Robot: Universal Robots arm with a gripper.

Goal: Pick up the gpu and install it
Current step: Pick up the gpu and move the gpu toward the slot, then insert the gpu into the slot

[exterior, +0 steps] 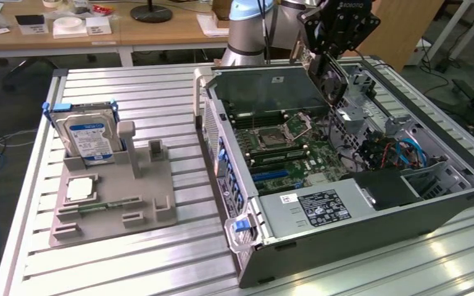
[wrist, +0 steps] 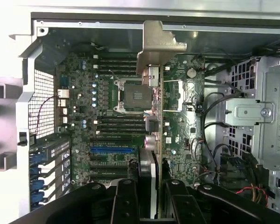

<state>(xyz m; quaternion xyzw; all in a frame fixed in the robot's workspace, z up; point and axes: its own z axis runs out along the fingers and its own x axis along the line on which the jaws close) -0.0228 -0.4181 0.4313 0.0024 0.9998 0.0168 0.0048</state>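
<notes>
My gripper [exterior: 326,54] hangs over the open computer case [exterior: 220,132] at its far end and is shut on the gpu [exterior: 329,79]. The gpu is a thin dark card that hangs down from the fingers into the top of the case. In the wrist view the gpu [wrist: 157,44] is seen edge-on, its silver-grey bracket at the far end. Its thin edge runs back between the black fingers [wrist: 126,200] of my gripper [wrist: 151,200]. The motherboard [wrist: 107,107] lies beneath it, with a blue slot [wrist: 111,150] off to one side of the card.
A grey holder tray [exterior: 113,197] lies at the exterior view's left, on the slatted metal table [exterior: 138,86]. A hard drive [exterior: 89,139] with a blue-white label stands in it. The power supply [exterior: 320,206] and drive cage with cables [exterior: 394,154] fill the case's near side.
</notes>
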